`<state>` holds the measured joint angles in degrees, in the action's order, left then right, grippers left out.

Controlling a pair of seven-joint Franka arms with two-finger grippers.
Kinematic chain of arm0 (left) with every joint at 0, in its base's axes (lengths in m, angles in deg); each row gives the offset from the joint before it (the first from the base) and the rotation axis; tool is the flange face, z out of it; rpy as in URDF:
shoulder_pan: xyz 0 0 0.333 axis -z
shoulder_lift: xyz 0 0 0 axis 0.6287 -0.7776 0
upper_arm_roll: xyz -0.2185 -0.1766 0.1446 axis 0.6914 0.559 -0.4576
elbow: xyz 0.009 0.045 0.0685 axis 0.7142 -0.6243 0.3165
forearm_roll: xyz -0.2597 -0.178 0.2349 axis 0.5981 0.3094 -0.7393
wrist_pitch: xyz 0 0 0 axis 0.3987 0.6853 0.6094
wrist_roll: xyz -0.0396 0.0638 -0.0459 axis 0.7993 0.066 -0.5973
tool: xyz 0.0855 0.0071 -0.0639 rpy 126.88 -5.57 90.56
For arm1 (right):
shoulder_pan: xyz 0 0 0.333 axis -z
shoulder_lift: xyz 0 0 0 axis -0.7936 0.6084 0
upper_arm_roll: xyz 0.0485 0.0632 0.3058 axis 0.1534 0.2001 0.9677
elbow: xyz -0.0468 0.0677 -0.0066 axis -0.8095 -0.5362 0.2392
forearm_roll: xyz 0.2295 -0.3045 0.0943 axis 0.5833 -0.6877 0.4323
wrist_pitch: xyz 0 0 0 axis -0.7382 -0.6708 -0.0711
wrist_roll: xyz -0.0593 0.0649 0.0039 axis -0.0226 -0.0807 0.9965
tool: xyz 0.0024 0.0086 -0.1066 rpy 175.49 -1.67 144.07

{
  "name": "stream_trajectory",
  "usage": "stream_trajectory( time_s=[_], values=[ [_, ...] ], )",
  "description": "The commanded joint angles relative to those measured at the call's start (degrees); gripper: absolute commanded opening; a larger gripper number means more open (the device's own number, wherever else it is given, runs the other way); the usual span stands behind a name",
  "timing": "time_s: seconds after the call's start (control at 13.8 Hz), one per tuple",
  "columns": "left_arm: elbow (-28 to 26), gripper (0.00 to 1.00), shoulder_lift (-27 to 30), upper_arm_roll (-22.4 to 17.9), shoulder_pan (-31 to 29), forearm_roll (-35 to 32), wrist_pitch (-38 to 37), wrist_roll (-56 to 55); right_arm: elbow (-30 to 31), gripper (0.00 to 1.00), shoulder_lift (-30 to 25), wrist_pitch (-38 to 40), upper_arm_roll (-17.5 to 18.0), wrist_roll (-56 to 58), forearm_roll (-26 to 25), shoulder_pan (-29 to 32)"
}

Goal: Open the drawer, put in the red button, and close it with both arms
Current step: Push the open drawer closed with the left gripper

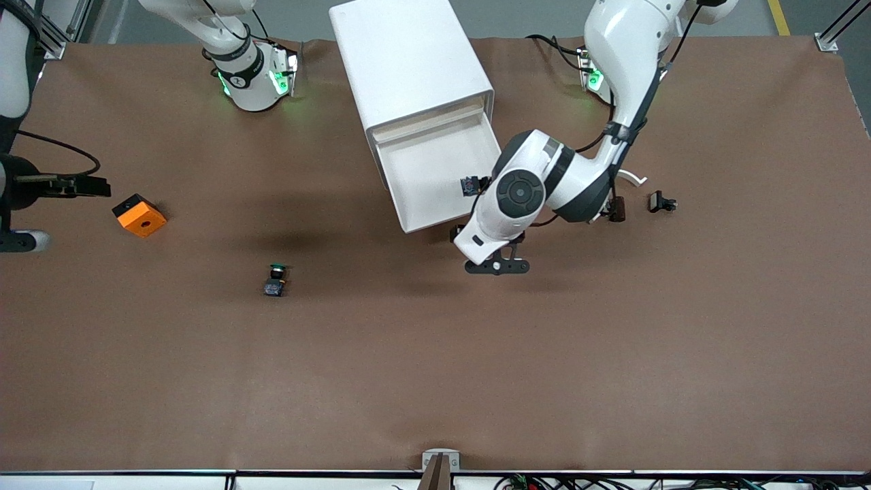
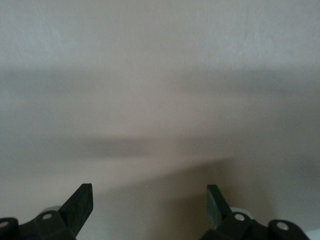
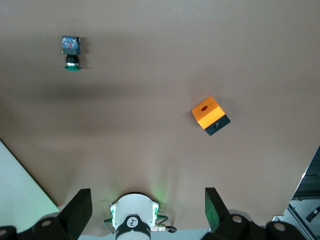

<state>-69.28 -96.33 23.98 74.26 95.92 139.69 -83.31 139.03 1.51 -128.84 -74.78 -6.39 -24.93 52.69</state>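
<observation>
The white cabinet (image 1: 408, 61) stands at the robots' edge of the table, and its top drawer (image 1: 435, 170) is pulled out toward the front camera. The red button (image 1: 469, 185) lies in the drawer against the wall at the left arm's end, partly hidden by that arm. My left gripper (image 1: 457, 233) is by the drawer's front corner. In the left wrist view it (image 2: 150, 189) is open and empty, facing the bare brown table top from a little above. My right gripper (image 1: 95, 186) waits high over the right arm's end of the table, open and empty (image 3: 147, 194).
A green-capped button (image 1: 275, 280) (image 3: 71, 51) lies on the brown table nearer the front camera. An orange box (image 1: 139, 215) (image 3: 210, 116) sits toward the right arm's end. Two small black parts (image 1: 661, 202) (image 1: 617, 208) lie toward the left arm's end.
</observation>
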Motion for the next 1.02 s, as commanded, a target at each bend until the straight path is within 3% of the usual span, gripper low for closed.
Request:
stream_trajectory(
  time_s=[0.0, 0.22, 0.44, 0.58, 0.94],
  values=[
    [0.8, 1.0, -0.4, 0.1, 1.2, 1.2, -4.6, -7.7, -1.9, 1.0, -3.3, 2.6, 0.9, 0.6, -0.7, 3.0],
    [0.8, 1.0, -0.3, 1.8, 2.4, 3.3, -8.0, -17.6, -2.7, 1.0, -4.2, 4.4, 0.8, -0.3, 0.5, 3.3],
    [0.8, 1.0, -0.1, 3.8, 2.2, 6.2, -12.5, -24.7, -2.4, 1.0, -6.0, 3.9, 0.9, -0.3, 9.7, 6.7],
    [0.7, 1.0, -0.7, 4.5, 2.5, 9.1, -13.7, -24.3, -1.9, 1.0, -6.9, 1.2, 1.1, -0.3, 10.0, 6.7],
    [0.6, 1.0, -1.9, 8.6, 2.8, 10.3, -14.2, -24.8, 7.3, 1.0, -13.8, -6.1, 1.5, 0.0, 8.4, 4.4]
  ],
)
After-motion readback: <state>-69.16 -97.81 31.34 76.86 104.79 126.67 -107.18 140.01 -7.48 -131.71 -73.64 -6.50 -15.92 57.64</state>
